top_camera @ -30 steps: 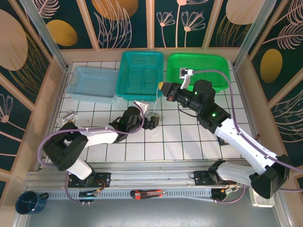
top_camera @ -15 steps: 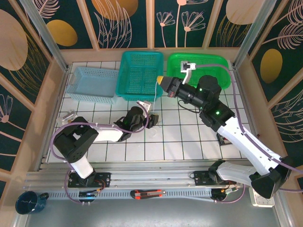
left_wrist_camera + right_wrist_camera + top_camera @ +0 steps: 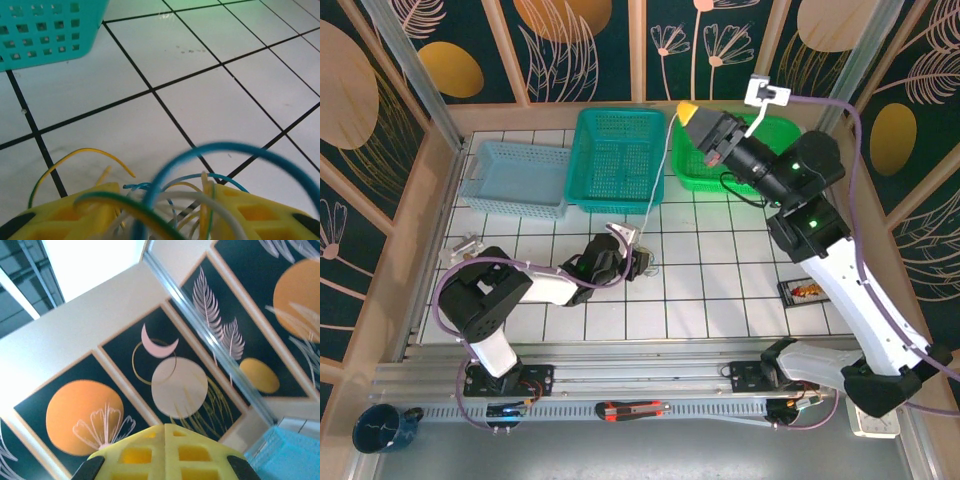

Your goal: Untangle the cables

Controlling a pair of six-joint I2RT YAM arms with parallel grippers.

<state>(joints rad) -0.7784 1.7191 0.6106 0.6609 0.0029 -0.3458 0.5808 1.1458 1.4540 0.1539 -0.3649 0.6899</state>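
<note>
Right arm point(image 3: 825, 250) raised high above green basket point(image 3: 692, 165). Right gripper point(image 3: 688, 108) pinched together on white wire point(image 3: 651, 200) (it runs down to the bundle). Left gripper point(image 3: 160, 200) lies low on tiled table point(image 3: 200, 100), its fingers flanking the cables point(image 3: 225, 146); can't tell if it's squeezing them. Teal basket point(image 3: 615, 165) just beyond.

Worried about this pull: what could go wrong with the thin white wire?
The thin whitish wire, running from the raised right pincer to the tangled bundle of blue, yellow and white wires at the left pincer, could tighten the knot or slip free. The bundle might lift off the white tiled table.
</note>
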